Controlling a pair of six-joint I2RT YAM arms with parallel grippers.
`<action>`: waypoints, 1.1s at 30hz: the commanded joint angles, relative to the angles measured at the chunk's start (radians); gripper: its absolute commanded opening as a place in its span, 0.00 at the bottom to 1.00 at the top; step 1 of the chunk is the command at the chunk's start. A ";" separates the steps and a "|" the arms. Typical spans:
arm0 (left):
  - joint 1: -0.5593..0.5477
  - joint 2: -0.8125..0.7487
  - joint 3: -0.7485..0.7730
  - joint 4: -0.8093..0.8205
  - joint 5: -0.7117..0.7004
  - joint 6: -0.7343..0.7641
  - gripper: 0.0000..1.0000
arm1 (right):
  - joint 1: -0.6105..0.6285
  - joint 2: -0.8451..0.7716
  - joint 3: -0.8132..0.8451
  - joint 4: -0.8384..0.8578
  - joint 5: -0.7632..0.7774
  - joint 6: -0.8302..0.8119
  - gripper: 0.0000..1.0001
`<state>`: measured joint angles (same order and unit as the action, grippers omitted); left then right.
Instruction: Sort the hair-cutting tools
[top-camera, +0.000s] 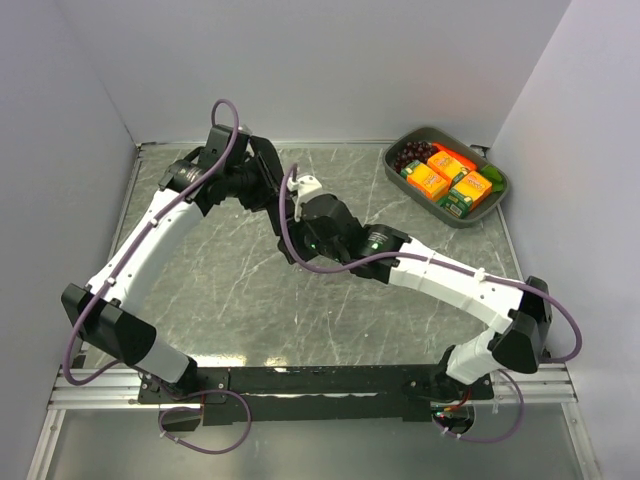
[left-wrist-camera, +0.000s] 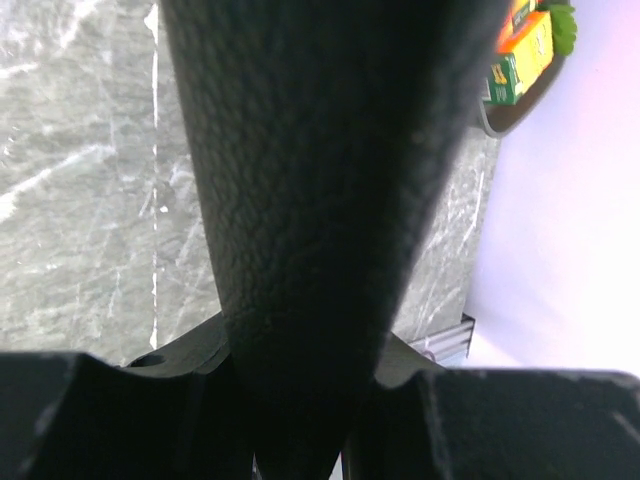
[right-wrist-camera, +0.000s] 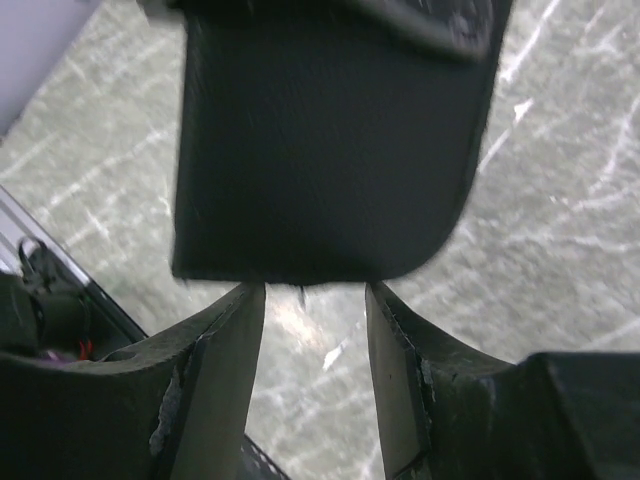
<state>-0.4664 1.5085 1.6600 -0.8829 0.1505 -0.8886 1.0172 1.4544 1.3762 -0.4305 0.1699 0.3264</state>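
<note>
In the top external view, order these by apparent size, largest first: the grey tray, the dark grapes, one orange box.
1. Grey tray.
2 and 3. Dark grapes and orange box look about equal; I cannot rank them.

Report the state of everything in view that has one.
left gripper, shut on the black case.
right gripper, open, holding nothing.
black case, held up off the table; whether it is zipped cannot be told.
grey tray, full.
</note>
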 joint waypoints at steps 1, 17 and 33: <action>-0.005 -0.002 0.063 0.032 -0.006 -0.004 0.01 | -0.002 0.041 0.070 0.081 -0.013 0.026 0.53; 0.020 -0.067 0.006 0.044 0.084 0.068 0.01 | 0.009 0.028 0.060 0.089 0.092 0.014 0.00; 0.031 -0.211 -0.247 0.427 0.699 0.224 0.09 | -0.065 -0.291 -0.158 -0.215 -0.199 -0.197 0.00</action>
<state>-0.4477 1.3617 1.4429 -0.5907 0.6117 -0.7677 0.9871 1.2495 1.2331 -0.4850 -0.0261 0.1967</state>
